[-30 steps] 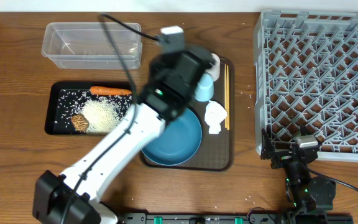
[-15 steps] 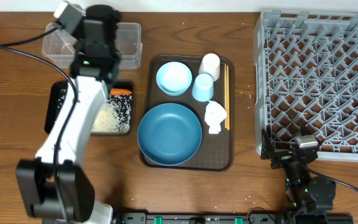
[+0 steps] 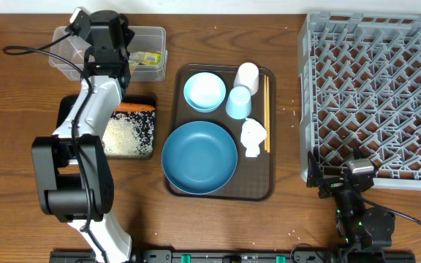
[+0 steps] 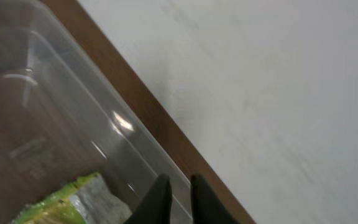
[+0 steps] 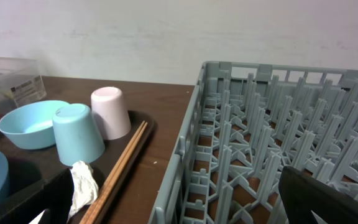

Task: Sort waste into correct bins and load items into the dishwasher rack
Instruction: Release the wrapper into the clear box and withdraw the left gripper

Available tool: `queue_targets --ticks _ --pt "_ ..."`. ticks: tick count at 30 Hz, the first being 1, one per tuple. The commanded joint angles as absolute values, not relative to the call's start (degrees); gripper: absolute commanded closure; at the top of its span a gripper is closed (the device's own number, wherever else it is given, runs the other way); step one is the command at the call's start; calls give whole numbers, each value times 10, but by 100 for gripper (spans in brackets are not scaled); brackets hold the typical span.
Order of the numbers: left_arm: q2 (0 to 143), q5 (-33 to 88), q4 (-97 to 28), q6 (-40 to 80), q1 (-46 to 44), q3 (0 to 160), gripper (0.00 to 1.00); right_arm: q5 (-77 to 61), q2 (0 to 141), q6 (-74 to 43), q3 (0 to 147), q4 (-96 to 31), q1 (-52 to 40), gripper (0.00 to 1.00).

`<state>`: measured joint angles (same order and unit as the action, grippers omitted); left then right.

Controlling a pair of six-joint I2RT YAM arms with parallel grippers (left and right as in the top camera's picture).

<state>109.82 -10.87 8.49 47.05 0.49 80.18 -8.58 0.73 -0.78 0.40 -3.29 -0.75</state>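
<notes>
The left pincer (image 4: 176,186) hangs over the clear rectangular plastic tub (image 3: 66,64) at the far left of the wooden tabletop (image 3: 20,183). Its two dark fingers (image 4: 158,198) stand a narrow slit apart with nothing between them. A yellow-green wrapper (image 4: 73,202) lies loose inside the tub, towards its right end in the overhead view.

Just near of the tub sits the shallow black rectangular tray (image 3: 149,150), partly covered by the left arm. It holds a patch of white rice grains (image 3: 130,135), with the orange carrot (image 3: 134,107) along its far edge.

In the middle lies the larger brown serving tray (image 3: 258,191). The large dark blue dish (image 3: 199,157) fills its near half. The small light blue bowl (image 3: 205,91) sits at its far left. The white cup (image 3: 247,73) and the light blue cup (image 3: 239,102) stand upside down beside the bowl. The wooden chopsticks (image 3: 266,113) lie along the right rim. The crumpled white paper (image 3: 253,137) rests between the dish and the chopsticks.

The large grey plastic lattice rack (image 3: 375,95) fills the right side; nothing shows among its pegs. The right pincer (image 5: 173,186) waits at the rack's near left corner, its jaws spread wide and empty.
</notes>
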Motion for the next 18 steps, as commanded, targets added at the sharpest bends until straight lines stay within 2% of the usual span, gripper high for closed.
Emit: queue_targets --ticks 1,4,7,12,18 --pt "1084 -24 87 474 5 809 69 -88 8 -1 3 -35 1 1" --pt "1067 82 87 475 4 809 36 -88 8 -1 3 -35 1 1" --pt "1046 213 86 475 4 809 21 -88 8 -1 3 -35 1 1" --pt "1002 391 0 474 -3 809 19 -88 8 -1 3 -35 1 1" --pt "957 430 -173 368 -81 809 20 -88 8 -1 3 -35 1 1"
